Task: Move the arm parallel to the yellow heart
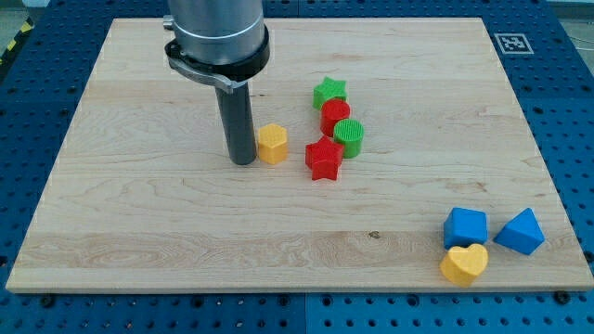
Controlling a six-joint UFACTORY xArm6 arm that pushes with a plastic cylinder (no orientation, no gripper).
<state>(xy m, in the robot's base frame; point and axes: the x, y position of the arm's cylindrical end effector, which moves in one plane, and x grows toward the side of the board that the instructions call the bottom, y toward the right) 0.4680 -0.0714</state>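
The yellow heart [463, 263] lies near the view's bottom right corner of the wooden board [139, 213], touching the blue cube [464, 226] just above it. My tip [243, 160] rests on the board left of centre, right beside the left side of a yellow hexagon block [272, 144]. The tip is far to the left of the yellow heart and higher in the view.
A blue triangular block [520, 232] sits right of the blue cube. A cluster at centre holds a green star [329, 92], a red round block [335, 115], a green cylinder [349, 135] and a red star [324, 159]. A marker tag [511, 42] is at the top right corner.
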